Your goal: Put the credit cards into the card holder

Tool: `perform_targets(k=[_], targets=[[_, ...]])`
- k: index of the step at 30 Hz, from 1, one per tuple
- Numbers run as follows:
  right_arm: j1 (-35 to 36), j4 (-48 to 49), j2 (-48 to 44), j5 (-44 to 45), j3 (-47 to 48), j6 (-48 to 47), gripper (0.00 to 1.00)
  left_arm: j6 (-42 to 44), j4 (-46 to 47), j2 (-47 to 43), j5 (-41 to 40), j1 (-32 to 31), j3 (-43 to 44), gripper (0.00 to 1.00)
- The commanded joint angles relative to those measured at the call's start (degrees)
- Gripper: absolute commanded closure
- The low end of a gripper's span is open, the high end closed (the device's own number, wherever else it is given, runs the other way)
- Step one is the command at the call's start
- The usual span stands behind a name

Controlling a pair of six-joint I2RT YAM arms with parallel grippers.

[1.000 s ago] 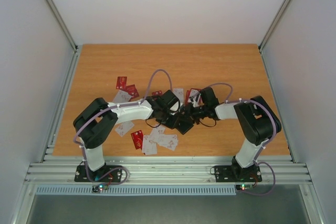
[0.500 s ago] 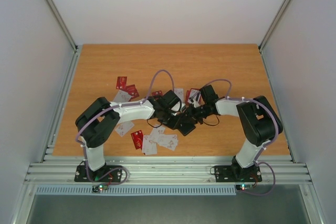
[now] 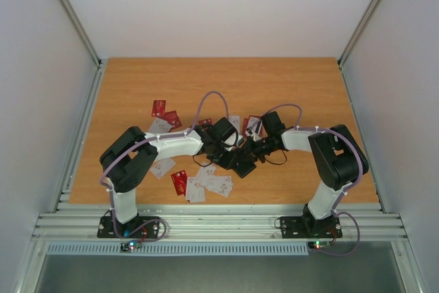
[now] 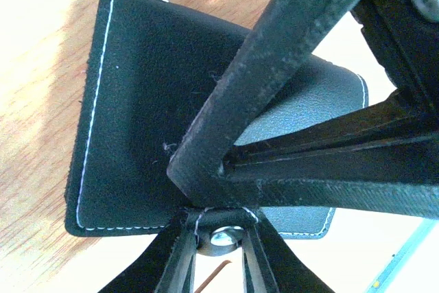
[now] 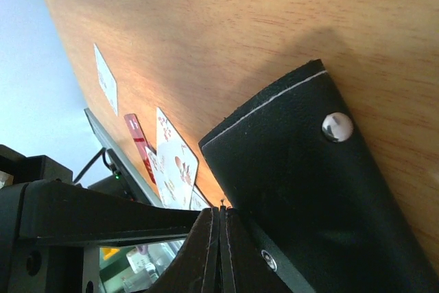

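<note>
Mid-desk (image 3: 206, 80), the left pincer (image 4: 182, 169) clamps narrowly on the black card holder (image 4: 137, 114), which is tilted. The right pincer (image 5: 219, 217) is fully closed at its edge. Credit cards (image 3: 206, 183) lie scattered near it.

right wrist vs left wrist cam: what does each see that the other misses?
Right wrist only: loose white cards with red marks and a thin red card lying on the table beyond the black stitched folding card holder.
Left wrist only: that holder's paler grey panel; white cards beside and below it.
Both: the holder's black outer face, its silver snap stud, and the wooden table.
</note>
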Motion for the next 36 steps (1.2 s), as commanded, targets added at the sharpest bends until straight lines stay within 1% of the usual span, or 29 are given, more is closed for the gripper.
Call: perform_targets(k=[1,4,6,8,10,12,15,19,24,27,36], targets=[[0.38,-1.98,-1.53,-3.48,-0.6,-1.24,0.99,0.98,1.78,1.8,-0.82,0.04,2.07,0.79],[0.16,-1.92,-2.64,-3.77,-0.98,-1.24,0.99,1.07,1.77,1.97,-0.36,0.05,2.02,0.79],[-0.93,-0.81,-3.44,-5.08,-1.63,-0.8,0.95,1.21,1.93,1.9,-0.07,-0.02,1.89,0.79],[-1.95,-0.48,-4.23,-6.59,-2.13,-1.39,0.89,1.33,1.82,1.89,0.23,0.04,1.86,0.79],[-2.64,-0.15,-5.06,-8.54,-2.62,-2.14,0.79,1.42,1.84,1.83,0.58,0.0,1.88,0.78],[-2.89,-0.08,-5.5,-9.29,-2.98,-2.4,0.75,1.47,1.64,1.7,0.55,-0.03,1.82,0.76],[-2.91,1.25,-5.37,-9.54,-3.45,-1.38,0.74,1.73,1.28,1.42,0.47,-0.03,1.97,0.73],[-2.89,-0.18,-4.81,-8.57,-2.81,-2.4,0.76,1.87,1.26,1.3,0.68,0.0,1.94,0.73],[-2.82,-8.34,-3.59,-3.37,-0.67,-7.96,0.78,2.04,1.17,1.19,0.9,0.03,2.23,0.73],[-2.82,-10.37,-3.38,-0.34,-0.55,-10.45,0.78,2.13,1.0,1.06,0.97,0.0,2.17,0.73],[-1.67,-7.48,-2.77,-3.11,-0.55,-9.37,0.75,2.45,1.07,1.46,1.77,0.02,2.62,0.74]])
